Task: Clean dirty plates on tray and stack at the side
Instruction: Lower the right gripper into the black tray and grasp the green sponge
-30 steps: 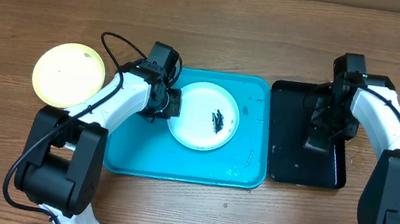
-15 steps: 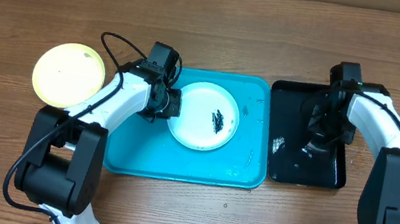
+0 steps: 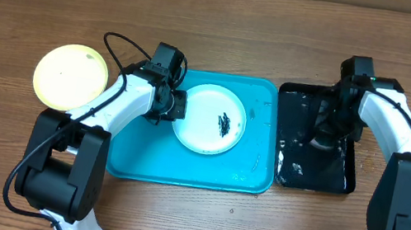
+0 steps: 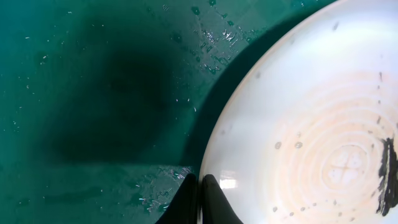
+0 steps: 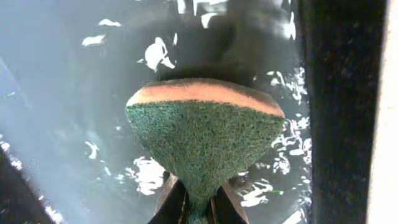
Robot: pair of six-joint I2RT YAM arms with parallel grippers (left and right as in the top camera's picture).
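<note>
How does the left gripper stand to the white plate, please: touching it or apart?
Touching. The left wrist view shows the left gripper shut on the rim of the white plate, one finger on either side of the edge.

Green sponge [image 5: 205, 140]; wet black tray [image 3: 299, 106]

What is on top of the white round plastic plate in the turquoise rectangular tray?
On the white plate, a clump of dark specks lies right of centre, with a few droplets. The left gripper pinches its rim. The tray beneath is wet.
</note>
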